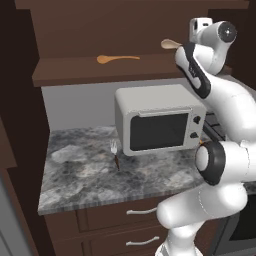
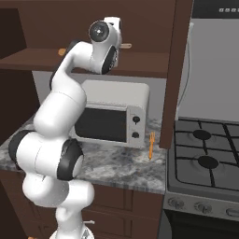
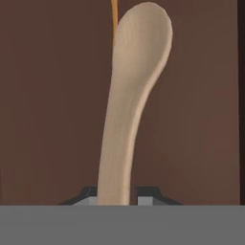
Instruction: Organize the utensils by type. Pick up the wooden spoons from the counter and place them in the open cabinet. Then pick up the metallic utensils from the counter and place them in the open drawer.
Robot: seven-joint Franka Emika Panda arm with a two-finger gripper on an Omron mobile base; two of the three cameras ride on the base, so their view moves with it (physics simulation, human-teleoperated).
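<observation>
My gripper (image 3: 117, 198) is shut on the handle of the pale beige wooden spoon (image 3: 129, 110), which it holds up over the cabinet shelf (image 1: 75, 70). The spoon's bowl (image 1: 170, 44) pokes out left of my arm. The orange-tan wooden spoon (image 1: 117, 58) lies on that shelf. On the counter (image 1: 75, 175), the fork (image 1: 116, 152) with a dark handle lies in front of the microwave's left corner. The orange-handled utensil (image 2: 151, 145) lies at the counter's right end, beside the stove. The open drawer is out of view.
A white microwave (image 1: 160, 120) stands on the counter under the shelf. A gas stove (image 2: 205, 163) adjoins the counter on the right. Shut drawer fronts (image 1: 140, 212) with silver handles run below the counter. A dark cabinet side panel (image 2: 175, 70) stands between microwave and stove.
</observation>
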